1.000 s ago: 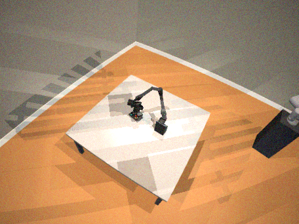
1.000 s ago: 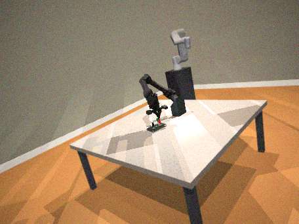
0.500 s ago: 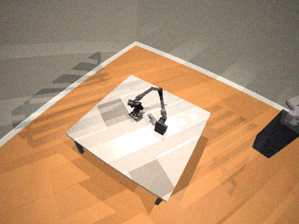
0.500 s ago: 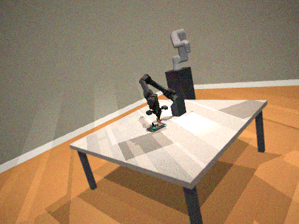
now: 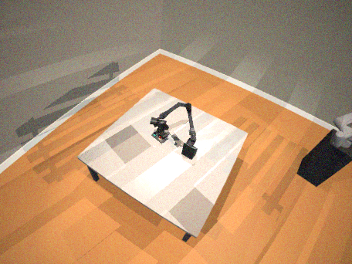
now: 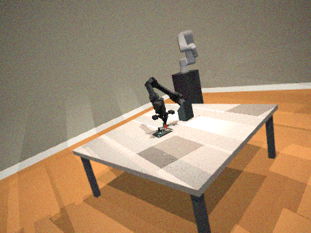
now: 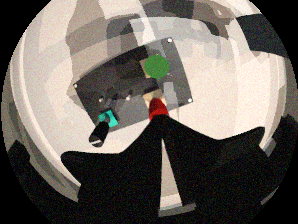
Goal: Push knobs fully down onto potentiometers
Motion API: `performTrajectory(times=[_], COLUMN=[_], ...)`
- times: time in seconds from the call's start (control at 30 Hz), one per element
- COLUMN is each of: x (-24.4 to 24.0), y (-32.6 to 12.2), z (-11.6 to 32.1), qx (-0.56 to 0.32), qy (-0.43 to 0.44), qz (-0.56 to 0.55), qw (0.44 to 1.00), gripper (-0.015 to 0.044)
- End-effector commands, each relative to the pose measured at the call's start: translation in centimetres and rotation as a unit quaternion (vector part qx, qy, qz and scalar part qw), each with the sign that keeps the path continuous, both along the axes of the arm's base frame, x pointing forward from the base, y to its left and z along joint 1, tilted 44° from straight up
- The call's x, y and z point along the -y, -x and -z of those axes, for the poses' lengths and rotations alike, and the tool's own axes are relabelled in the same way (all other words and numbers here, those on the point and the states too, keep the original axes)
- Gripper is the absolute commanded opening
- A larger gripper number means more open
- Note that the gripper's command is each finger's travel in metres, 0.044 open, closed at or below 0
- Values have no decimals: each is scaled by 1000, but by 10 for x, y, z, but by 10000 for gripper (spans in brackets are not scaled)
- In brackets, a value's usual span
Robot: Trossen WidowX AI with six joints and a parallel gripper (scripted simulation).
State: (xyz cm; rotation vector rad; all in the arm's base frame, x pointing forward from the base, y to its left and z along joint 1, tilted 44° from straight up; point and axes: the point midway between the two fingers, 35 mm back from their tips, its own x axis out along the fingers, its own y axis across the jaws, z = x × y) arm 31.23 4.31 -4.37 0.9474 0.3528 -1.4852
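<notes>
Gripper point(image 7: 160, 119) pinched shut, empty, tips on red knob point(image 7: 158, 108) at board's point(image 7: 100, 91) 6 o'clock edge. Green knob point(image 7: 157, 66) at 12 o'clock of red. Press straight down shaft axis (no sideways load, potentiometer could break loose). Ease force once seated.

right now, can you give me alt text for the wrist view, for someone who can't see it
Fisheye view looking down past the shut gripper, its dark fingertips meeting at a red knob on a grey circuit board. A green knob sits further along the board, and a teal part with a black knob is at its near-left corner, all above a pale table.
</notes>
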Motion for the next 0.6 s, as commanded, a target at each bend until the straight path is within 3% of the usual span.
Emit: performTrajectory(times=[0.0,0.57], x=[1,3], y=[0,0], z=[-1,2], qx=[-2,-2], qy=[3,3], qz=[-2,-2], qw=[1000,1000], gripper=[0,0])
